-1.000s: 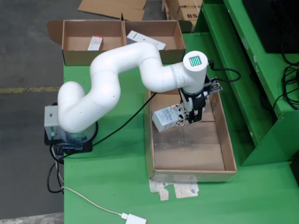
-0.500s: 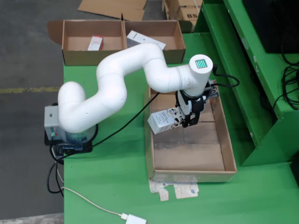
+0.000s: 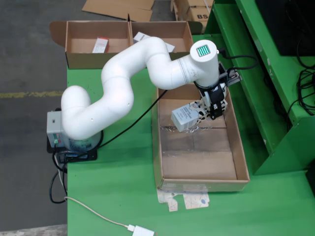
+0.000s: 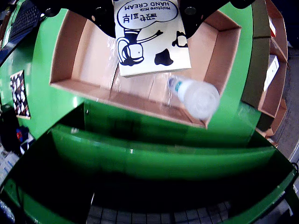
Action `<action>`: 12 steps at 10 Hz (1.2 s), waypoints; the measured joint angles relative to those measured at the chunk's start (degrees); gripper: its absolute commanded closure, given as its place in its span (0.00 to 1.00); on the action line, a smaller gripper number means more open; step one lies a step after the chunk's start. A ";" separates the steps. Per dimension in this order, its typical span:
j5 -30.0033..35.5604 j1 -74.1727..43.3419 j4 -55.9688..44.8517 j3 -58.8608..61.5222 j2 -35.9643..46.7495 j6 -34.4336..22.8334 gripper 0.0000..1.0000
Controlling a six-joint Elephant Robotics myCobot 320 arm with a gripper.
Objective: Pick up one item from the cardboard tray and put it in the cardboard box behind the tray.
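Note:
A white hand cream box with black cow spots (image 3: 187, 117) hangs in my gripper (image 3: 214, 109) over the far end of the long cardboard tray (image 3: 157, 147). In the wrist view the box (image 4: 149, 42) sits between the two black fingers (image 4: 191, 10) of my gripper (image 4: 147, 9). A white round-capped tube (image 4: 198, 98) stands in the tray beside the box. I cannot tell whether the held box touches the tray floor (image 4: 88, 51). The rest of the tray looks bare. The cardboard box (image 3: 78, 60) behind the tray has two compartments.
The left compartment holds a red-and-white pack (image 3: 101, 45), the right one a white item (image 3: 141, 36). A green frame (image 3: 261, 83) stands right of the tray. The arm's base (image 3: 74, 137) and a black cable (image 3: 133, 123) lie left. Paper scraps (image 3: 189, 200) lie at the tray's front.

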 measured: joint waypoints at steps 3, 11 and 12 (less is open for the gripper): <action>-0.35 0.44 0.35 0.36 0.09 0.08 1.00; -1.05 1.58 0.96 0.36 2.99 0.26 1.00; -1.14 1.58 1.14 0.36 2.99 0.17 1.00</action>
